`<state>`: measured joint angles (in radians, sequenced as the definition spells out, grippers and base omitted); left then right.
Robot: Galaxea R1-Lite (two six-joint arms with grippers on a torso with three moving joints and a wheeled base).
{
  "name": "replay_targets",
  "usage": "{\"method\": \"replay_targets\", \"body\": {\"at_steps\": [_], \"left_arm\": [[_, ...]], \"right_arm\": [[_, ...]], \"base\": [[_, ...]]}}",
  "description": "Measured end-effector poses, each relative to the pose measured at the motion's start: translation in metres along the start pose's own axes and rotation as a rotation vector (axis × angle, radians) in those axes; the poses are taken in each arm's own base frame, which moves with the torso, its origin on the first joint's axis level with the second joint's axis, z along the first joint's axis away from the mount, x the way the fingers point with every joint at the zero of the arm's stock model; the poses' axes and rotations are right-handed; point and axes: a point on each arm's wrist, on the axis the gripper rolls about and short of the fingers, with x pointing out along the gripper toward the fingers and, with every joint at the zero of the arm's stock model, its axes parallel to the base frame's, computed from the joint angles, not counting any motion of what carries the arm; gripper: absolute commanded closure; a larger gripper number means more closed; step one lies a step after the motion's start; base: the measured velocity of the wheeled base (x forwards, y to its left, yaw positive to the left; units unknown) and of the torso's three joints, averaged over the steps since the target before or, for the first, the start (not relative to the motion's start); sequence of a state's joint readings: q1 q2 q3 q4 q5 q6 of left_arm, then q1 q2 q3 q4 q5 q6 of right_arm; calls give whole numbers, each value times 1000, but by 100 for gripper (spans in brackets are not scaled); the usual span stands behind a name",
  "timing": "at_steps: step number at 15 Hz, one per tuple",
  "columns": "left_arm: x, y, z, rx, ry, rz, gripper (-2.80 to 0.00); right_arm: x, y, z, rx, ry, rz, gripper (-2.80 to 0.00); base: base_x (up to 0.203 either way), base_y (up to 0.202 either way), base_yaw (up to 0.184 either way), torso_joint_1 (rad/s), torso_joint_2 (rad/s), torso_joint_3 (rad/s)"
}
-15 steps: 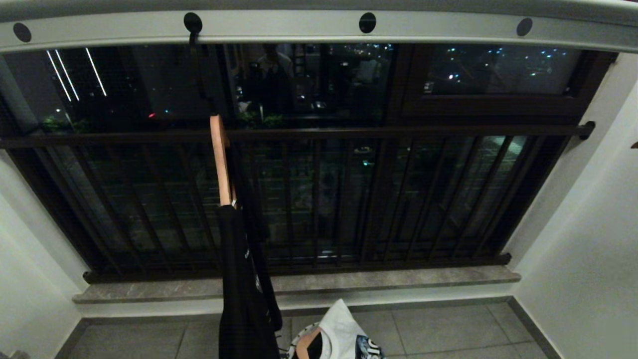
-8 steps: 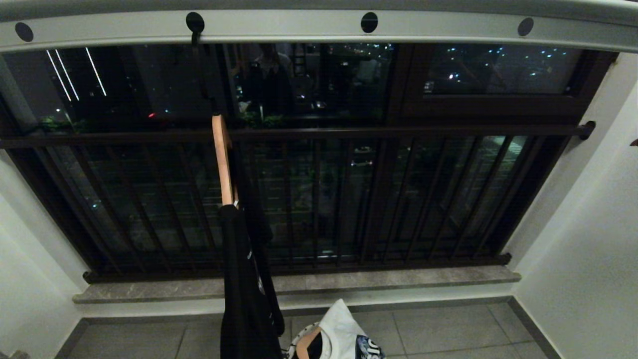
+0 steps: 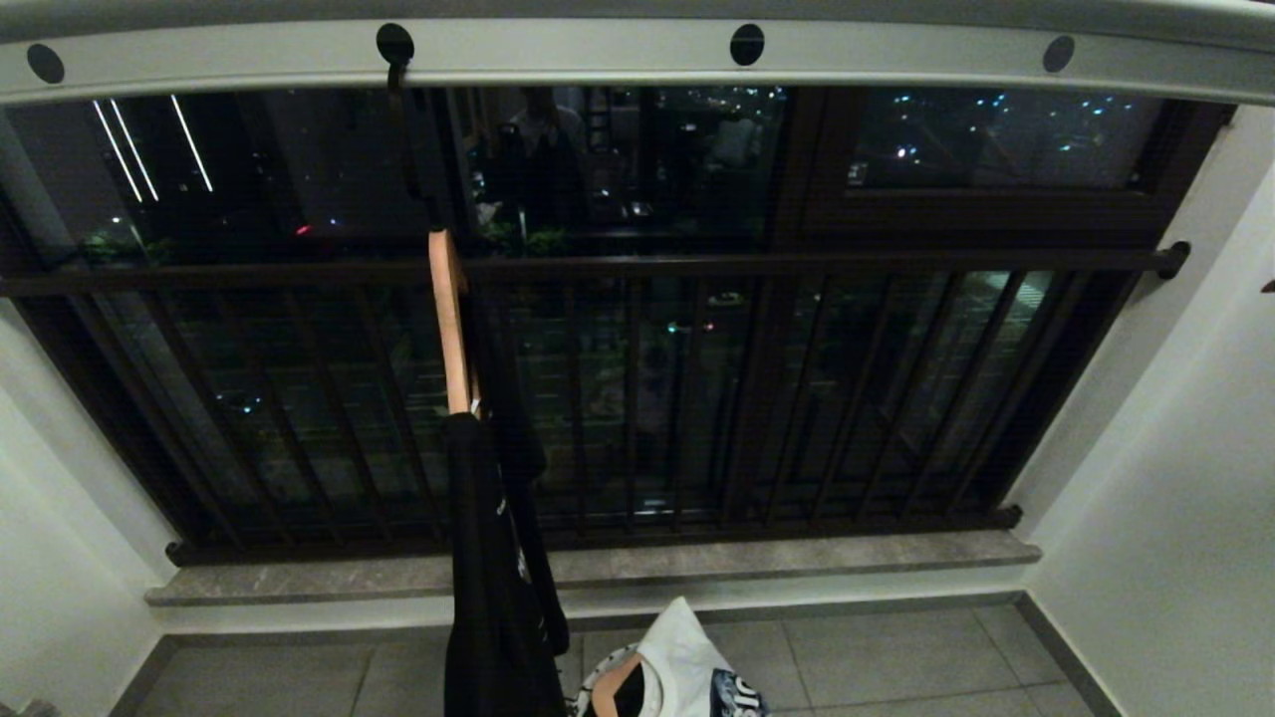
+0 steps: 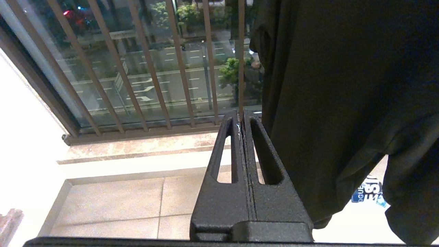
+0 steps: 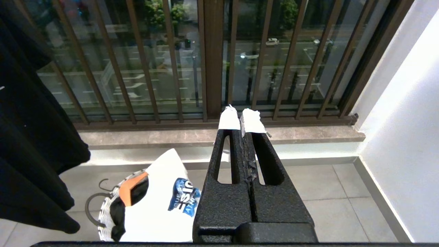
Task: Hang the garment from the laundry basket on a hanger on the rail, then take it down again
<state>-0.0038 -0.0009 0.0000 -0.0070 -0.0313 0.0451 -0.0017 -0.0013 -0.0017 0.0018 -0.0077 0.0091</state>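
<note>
A: Eyes on the black garment (image 3: 493, 588): it's draped on a wooden hanger (image 3: 450, 329), and the hanger's dark hook sits in one of the round holes of the pale rail (image 3: 618, 55) running across the top of the head view.

B: And it hangs edge-on to us, down in front of the window grille (image 3: 697, 398), its hem reaching towards the floor.

A: Down there, the laundry basket (image 5: 103, 214), white patterned rim, sits on the tiled floor (image 5: 329, 185) just beside the hanging cloth. A white T-shirt (image 5: 161, 206) with a blue printed logo is piled in it, with another wooden hanger (image 5: 132, 183) showing orange at its collar.

B: The grippers?

A: Left gripper (image 4: 241, 118) is low beside the black garment, jaws pressed together on nothing. Right gripper (image 5: 241, 118), white-padded tips, jaws closed and empty too, pointing at the stone sill (image 5: 308, 135) above the basket.

B: Neither one touches the cloth.
</note>
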Motion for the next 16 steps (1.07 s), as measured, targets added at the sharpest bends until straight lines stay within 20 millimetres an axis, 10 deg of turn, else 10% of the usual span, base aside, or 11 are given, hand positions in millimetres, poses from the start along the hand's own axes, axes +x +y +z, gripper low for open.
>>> {"method": "replay_targets", "body": {"at_steps": [16], "left_arm": [[-1,1,3,-36,-12,33,0]], "right_arm": [[0,0,0,0,0,0,0]], "base": [[0,0,0,0,0,0]]}}
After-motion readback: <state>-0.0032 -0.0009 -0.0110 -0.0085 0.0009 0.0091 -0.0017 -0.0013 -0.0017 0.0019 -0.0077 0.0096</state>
